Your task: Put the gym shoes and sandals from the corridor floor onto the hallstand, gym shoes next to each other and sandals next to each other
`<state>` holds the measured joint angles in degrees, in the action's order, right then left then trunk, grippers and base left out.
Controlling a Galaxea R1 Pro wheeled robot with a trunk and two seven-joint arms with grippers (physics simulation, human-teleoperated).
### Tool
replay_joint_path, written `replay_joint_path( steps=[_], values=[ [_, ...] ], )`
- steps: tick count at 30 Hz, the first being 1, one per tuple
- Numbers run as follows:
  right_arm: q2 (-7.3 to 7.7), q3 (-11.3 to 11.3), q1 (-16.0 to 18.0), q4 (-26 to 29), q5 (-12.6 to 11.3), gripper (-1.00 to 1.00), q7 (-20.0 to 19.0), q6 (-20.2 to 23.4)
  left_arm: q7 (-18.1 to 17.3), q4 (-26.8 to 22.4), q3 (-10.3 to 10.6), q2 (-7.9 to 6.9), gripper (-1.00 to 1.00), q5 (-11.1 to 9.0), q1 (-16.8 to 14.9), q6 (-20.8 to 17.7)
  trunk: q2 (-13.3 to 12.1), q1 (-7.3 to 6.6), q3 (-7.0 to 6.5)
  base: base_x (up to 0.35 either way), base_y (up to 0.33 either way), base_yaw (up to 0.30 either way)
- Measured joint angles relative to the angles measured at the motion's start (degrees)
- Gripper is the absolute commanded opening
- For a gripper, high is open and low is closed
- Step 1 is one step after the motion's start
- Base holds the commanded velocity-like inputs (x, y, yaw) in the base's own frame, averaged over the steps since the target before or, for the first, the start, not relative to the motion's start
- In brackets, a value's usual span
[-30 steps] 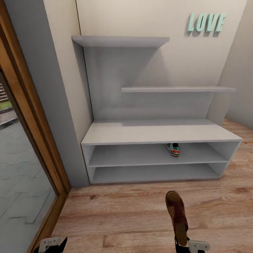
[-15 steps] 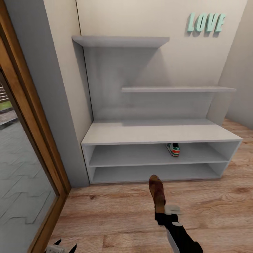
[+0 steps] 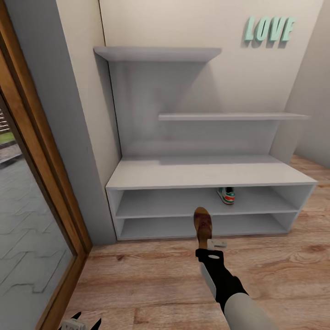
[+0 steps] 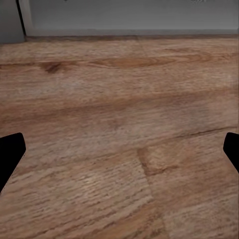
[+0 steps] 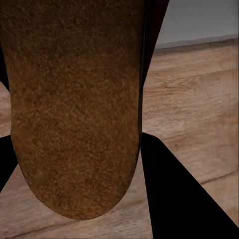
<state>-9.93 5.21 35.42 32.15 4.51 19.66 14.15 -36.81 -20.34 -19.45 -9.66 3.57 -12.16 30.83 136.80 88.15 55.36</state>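
Reading teal "LOVE" letters (image 3: 268, 30) above hallstand (image 3: 206, 174). Right fingers (image 3: 207, 242) gripping sandal (image 3: 202, 227), now advancing nearer the lower shelves. Gym shoe (image 3: 226, 195) sitting inside. Left fingers (image 4: 11, 154) spread wide.

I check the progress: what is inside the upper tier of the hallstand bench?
One gym shoe stands in the hallstand upper tier, right of middle. The bench top hides the tier's back part.
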Motion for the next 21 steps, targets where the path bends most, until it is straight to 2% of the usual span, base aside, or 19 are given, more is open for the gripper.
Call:
replay_joint_path(
  steps=[21],
  values=[
    [0.00,0.0,0.0,-0.3,0.0,-1.00,-0.1,-0.1,0.1,-0.2,0.0,0.04,1.00,0.0,0.0,0.0,0.0,-0.02,0.00,0.321,0.000,0.000]
  ],
)
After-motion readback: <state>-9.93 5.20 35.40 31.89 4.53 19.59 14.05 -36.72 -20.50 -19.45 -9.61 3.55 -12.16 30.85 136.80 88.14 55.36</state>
